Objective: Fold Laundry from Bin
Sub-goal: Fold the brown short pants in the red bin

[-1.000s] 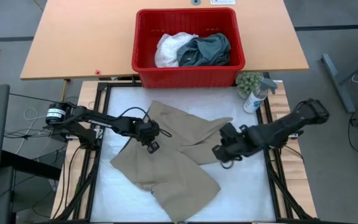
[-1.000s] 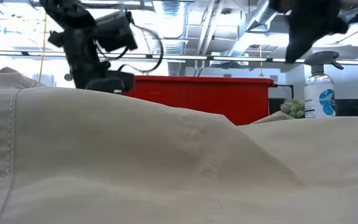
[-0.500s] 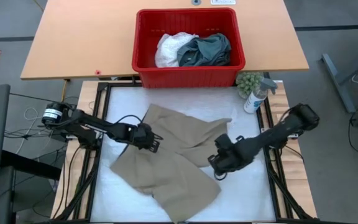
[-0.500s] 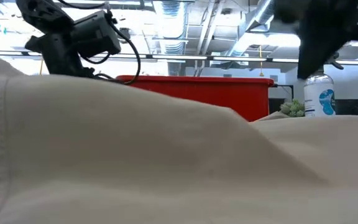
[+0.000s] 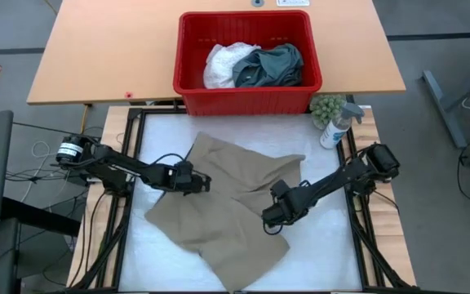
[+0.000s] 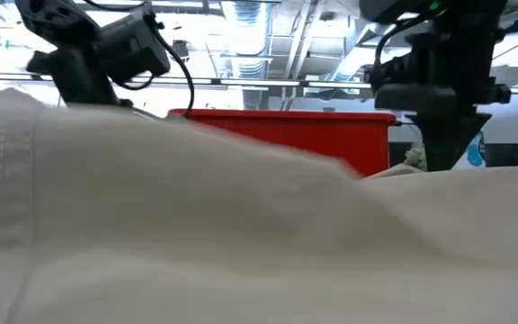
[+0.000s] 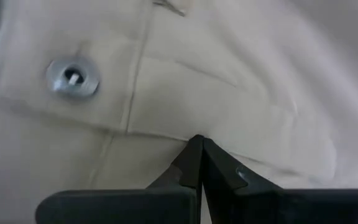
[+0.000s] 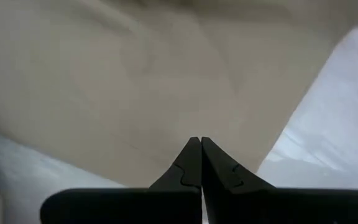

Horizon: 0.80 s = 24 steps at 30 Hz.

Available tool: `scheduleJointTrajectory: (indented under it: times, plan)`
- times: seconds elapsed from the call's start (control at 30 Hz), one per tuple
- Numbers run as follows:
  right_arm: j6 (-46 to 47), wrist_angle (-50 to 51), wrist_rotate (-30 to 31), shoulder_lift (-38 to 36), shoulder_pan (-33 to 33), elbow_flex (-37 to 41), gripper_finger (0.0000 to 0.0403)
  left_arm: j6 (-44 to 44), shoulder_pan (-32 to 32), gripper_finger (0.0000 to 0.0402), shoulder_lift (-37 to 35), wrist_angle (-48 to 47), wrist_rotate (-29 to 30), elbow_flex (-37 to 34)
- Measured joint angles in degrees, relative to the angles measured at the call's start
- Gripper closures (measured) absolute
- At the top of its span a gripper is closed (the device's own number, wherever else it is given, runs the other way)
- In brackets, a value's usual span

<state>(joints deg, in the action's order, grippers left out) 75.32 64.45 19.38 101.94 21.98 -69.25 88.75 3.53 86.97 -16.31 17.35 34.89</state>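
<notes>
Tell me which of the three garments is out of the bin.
The beige-khaki garment, spread on the white work surface between both arms. The white garment and the dark teal-green one lie bunched inside the red bin.

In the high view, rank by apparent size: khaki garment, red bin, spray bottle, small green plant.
1. khaki garment
2. red bin
3. spray bottle and small green plant: too alike to rank.
</notes>
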Motion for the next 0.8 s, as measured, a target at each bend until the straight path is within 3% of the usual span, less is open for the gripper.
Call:
scheduleJointTrajectory:
  times: [0.17, 0.3, 0.43, 0.53, 0.7, 0.8]
  plan:
    - [-2.02, -0.01, -0.06, 0.29, -1.05, 0.0, 0.038, -2.75, -6.29, 0.0402, -0.54, 0.45, 3.04, -0.09]
    - [-1.9, 0.19, -0.11, 0.11, -0.37, 0.0, 0.038, -9.08, -7.68, 0.0401, -4.79, 7.31, 0.14, 0.07]
    - [-0.41, 0.13, -0.13, 0.01, 1.32, 0.0, 0.038, -24.22, -8.42, 0.0401, -11.13, 11.38, 4.03, 4.89]
    - [0.55, -1.14, -0.98, -0.01, 2.33, 0.0, 0.038, -39.71, -13.02, 0.0401, -12.65, 10.85, 7.75, 7.37]
    - [5.85, -1.34, -1.33, -0.01, 4.48, 0.0, 0.038, -53.42, -24.53, 0.0401, -8.85, 11.75, -2.26, 7.63]
    - [8.39, -2.18, -2.27, -0.01, 6.03, 0.0, 0.038, -60.09, -28.82, 0.0401, -4.35, 17.28, -8.31, 7.67]
